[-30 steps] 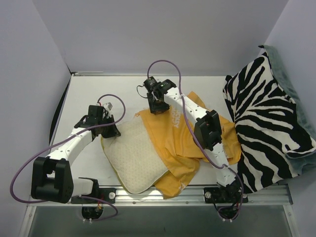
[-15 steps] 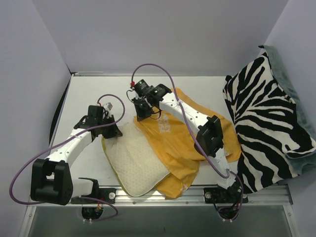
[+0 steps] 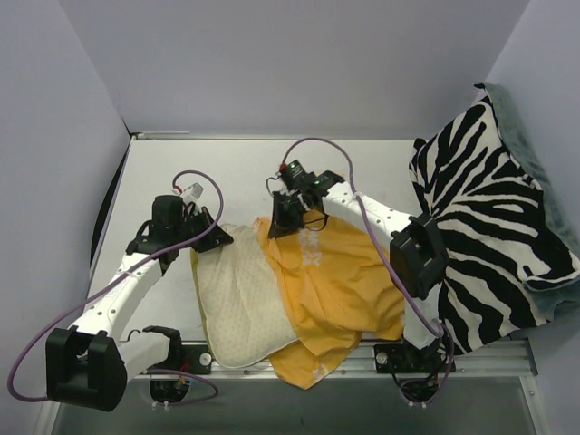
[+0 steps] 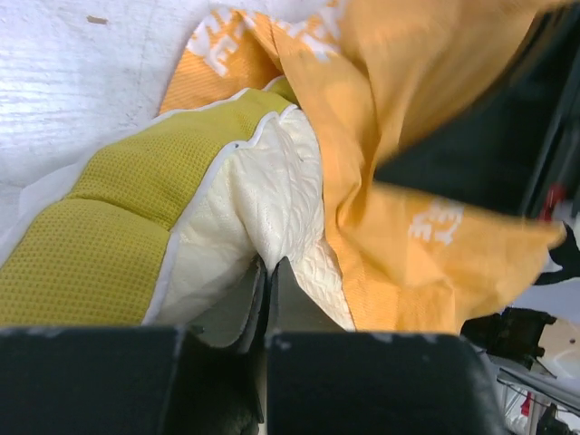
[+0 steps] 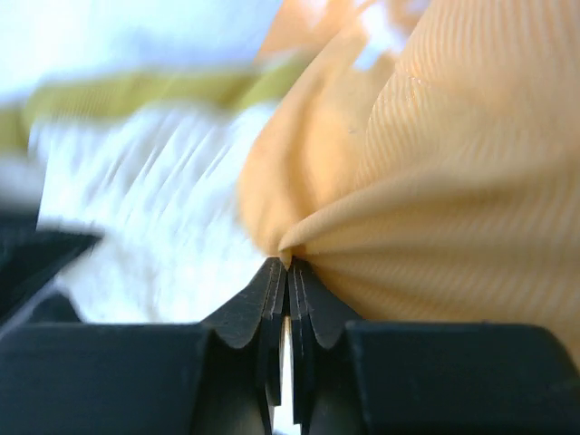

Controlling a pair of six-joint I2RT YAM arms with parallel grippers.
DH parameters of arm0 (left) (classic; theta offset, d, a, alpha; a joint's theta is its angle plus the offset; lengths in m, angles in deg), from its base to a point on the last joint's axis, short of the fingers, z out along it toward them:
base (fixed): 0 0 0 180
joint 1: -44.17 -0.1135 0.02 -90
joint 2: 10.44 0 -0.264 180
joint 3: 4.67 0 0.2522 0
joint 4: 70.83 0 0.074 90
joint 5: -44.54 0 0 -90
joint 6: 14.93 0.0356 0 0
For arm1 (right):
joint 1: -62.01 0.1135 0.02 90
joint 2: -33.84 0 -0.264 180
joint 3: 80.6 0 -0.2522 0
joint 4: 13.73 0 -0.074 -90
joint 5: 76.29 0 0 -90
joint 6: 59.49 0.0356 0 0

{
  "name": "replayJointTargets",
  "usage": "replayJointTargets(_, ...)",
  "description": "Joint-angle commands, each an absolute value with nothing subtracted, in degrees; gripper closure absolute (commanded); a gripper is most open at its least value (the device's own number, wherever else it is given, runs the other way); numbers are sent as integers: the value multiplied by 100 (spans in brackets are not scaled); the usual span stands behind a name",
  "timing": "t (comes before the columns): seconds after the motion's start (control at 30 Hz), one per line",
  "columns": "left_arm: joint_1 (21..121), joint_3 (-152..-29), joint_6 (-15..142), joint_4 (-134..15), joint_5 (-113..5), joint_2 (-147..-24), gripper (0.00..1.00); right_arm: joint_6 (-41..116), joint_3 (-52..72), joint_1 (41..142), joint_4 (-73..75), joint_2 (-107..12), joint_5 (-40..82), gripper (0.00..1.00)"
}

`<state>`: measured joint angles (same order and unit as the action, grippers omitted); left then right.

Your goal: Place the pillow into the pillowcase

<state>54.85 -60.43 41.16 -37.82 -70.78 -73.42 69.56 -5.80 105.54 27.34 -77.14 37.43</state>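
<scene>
While the left gripper (image 4: 265,272) is pinched shut on the cream quilted face of the pillow (image 3: 237,304) at its far left corner, the right gripper (image 5: 288,267) is closed tight on a gathered fold of the orange pillowcase (image 3: 343,283), with ridges of cloth fanning out from its tips. From the overhead camera the pillow hangs with its far end held up off the white desk (image 3: 227,172) between the two arms, turned at a slight angle. Its left half is bare and its right half is covered by the pillowcase. The right gripper holds the case at its far left edge, just above the pillow's far side. The left wrist camera shows the pillow's yellow-green mesh edge beside the cream face, with orange cloth carrying white lettering draped over and behind it. Whether the covered part sits inside the case or only under it cannot be told. The near corner of the case hangs over the desk's front rail. A zebra-striped cushion (image 3: 489,217) leans against the right wall, just beside the case's right edge.
</scene>
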Motion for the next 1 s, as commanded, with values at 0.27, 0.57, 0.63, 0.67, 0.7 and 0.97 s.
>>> replayJointTargets(0.27,5516,-6720,5537,-2168,-7167,-7355,53,6305,-1422,10385,4327,-8016,2969,100)
replayJointTargets(0.57,5516,-6809,5837,-2911,-7235,-8466,3,6136,-665,10525,4257,-7858,3418,100)
replayJointTargets(0.63,5507,-6861,6082,-2675,-7183,-8935,3,6163,-691,10499,4204,-7779,3462,100)
replayJointTargets(0.67,5524,-6809,6153,-2692,-7165,-9163,2,6171,-717,10482,4204,-7718,3497,100)
replayJointTargets(0.7,5507,-6739,6224,-2701,-7156,-9244,2,6198,-744,10438,4187,-7673,3541,100)
replayJointTargets(0.97,5726,-6387,6101,-2851,-7865,-9623,3,6339,-762,10332,4107,-7366,3823,100)
